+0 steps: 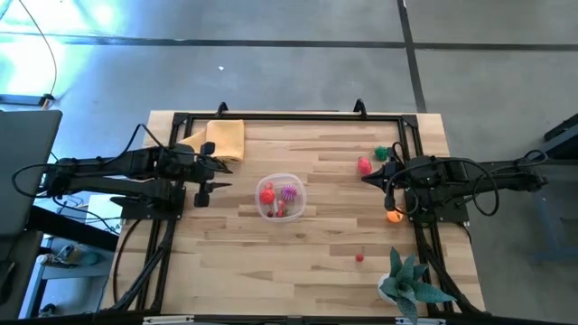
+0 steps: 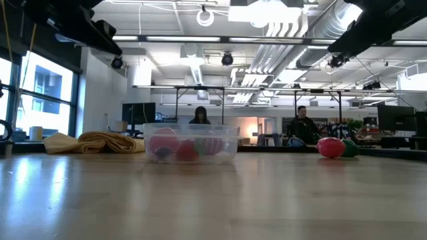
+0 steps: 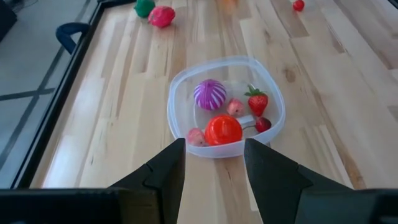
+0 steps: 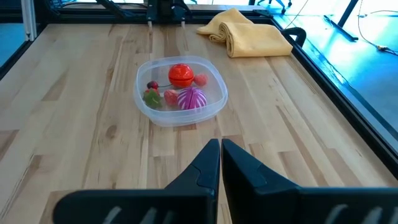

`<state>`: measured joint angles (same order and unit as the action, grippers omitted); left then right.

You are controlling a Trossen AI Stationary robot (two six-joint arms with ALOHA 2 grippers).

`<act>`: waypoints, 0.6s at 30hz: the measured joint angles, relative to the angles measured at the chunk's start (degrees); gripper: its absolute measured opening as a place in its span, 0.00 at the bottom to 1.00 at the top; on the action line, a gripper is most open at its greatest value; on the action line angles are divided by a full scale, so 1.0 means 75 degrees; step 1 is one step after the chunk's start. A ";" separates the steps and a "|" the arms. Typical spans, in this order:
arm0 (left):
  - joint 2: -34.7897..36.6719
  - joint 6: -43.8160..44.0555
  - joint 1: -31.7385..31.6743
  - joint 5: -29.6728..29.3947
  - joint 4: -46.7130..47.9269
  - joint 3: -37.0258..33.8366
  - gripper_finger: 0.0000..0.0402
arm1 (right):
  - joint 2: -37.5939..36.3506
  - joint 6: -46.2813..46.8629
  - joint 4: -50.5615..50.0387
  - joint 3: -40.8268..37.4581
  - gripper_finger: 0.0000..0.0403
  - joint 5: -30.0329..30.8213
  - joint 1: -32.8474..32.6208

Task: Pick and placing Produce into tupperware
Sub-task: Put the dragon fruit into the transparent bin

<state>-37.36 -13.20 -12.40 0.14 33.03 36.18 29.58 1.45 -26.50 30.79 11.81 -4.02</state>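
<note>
While some produce (image 3: 224, 129) sat in the tupperware (image 3: 272, 93), left pincer (image 3: 214, 158) was partly open beside it and closing, and right pincer (image 4: 220, 155) pressed closed, holding nothing.

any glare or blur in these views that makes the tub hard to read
High view: bright blue-white glare on the floor at top left, away from the tupperware. Low view: the near table is soft and shiny, and the tub's contents look smeared through its wall. Both wrist views show the produce clearly.
</note>
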 joint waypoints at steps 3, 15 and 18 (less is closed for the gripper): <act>0.0000 0.0025 0.0000 -0.0005 0.0016 0.0000 0.38 | 0.0000 0.0000 0.0000 0.0000 0.02 0.0000 -0.0002; 0.0015 0.0086 0.0000 0.0020 0.0013 0.0003 0.09 | 0.0001 0.0000 0.0001 0.0000 0.02 0.0000 -0.0001; 0.0015 0.0109 0.0000 0.0035 0.0014 0.0003 0.03 | 0.0000 0.0000 0.0003 0.0000 0.02 0.0000 -0.0002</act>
<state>-37.26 -12.38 -12.40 0.40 33.13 36.21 29.59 1.45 -26.48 30.79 11.81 -4.03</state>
